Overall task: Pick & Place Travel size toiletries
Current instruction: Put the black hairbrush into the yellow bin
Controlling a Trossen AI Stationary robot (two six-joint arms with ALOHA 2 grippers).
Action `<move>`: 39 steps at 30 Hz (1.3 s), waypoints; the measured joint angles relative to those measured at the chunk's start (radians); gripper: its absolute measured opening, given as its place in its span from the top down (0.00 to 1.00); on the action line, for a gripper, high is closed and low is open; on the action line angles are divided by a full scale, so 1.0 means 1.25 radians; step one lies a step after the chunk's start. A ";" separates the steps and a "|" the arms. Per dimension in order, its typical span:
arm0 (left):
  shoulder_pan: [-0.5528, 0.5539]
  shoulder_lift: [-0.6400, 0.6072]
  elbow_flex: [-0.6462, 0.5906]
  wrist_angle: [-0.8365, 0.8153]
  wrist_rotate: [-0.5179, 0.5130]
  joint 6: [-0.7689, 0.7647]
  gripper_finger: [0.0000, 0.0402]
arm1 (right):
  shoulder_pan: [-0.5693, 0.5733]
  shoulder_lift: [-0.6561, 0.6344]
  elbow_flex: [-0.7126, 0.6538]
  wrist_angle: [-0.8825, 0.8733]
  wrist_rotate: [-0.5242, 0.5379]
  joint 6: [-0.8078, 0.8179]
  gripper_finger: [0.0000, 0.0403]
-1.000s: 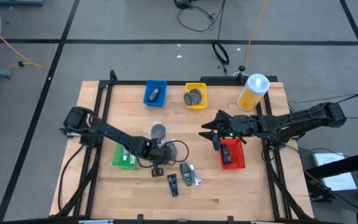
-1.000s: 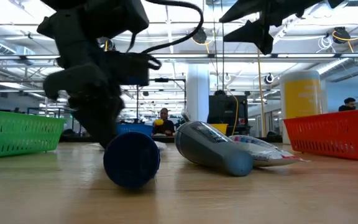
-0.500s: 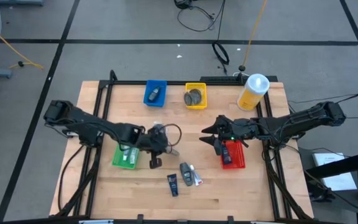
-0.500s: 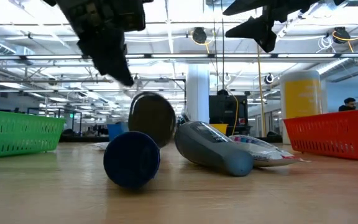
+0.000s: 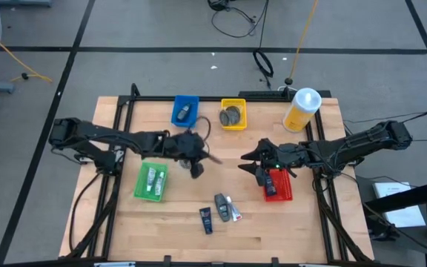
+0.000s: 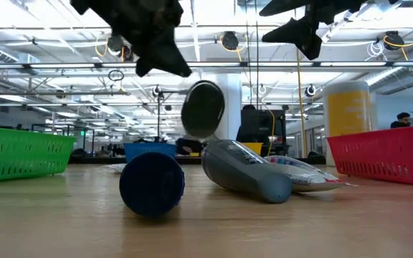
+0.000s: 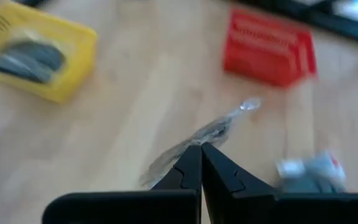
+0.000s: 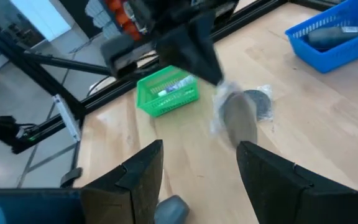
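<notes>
My left gripper [image 5: 198,165] [image 7: 200,153] is shut on a round grey disc [image 6: 203,109] [image 8: 237,118] in a clear wrapper and hovers above the table's middle. My right gripper [image 5: 250,162] [image 8: 197,180] is open and hovers at the left edge of the red tray [image 5: 277,184]. A dark blue mini bottle, a grey item and a white tube [image 5: 233,211] lie on the table nearer the front. The right wrist view shows what looks like another wrapped disc [image 8: 261,103] lying on the wood behind the held one. My left gripper pinches the clear wrapper [image 7: 219,127] of the disc between its shut fingertips, coming from above at a slant. The disc hangs below the fingers, lifted clear of the table and tilted on edge [image 6: 203,109].
The green tray [image 5: 150,182] holds white tubes, the blue tray [image 5: 185,111] a dark bottle, and the yellow tray [image 5: 233,116] grey discs. A big yellow bottle [image 5: 302,110] stands at the far right. Bare wood lies between the trays.
My left gripper has risen from the table with the disc and moved toward the far edge and slightly right. The disc has come up off the wood and now hangs in the air.
</notes>
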 joint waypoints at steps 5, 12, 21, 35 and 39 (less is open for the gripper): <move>0.070 -0.001 0.000 0.060 0.000 -0.011 1.00 | 0.000 0.000 0.000 0.000 0.047 0.000 0.51; 0.162 -0.001 0.000 0.143 0.005 -0.024 1.00 | 0.000 0.000 0.000 0.007 0.124 0.001 0.51; 0.254 0.003 0.001 0.265 0.001 -0.027 1.00 | -0.005 0.000 0.000 0.007 0.273 0.015 0.51; 0.287 0.003 0.001 0.276 0.092 -0.042 1.00 | -0.190 0.006 0.000 0.097 0.194 -0.315 0.51; 0.264 0.003 0.001 0.275 0.092 -0.044 1.00 | -0.252 0.047 -0.001 0.161 0.059 -0.398 0.51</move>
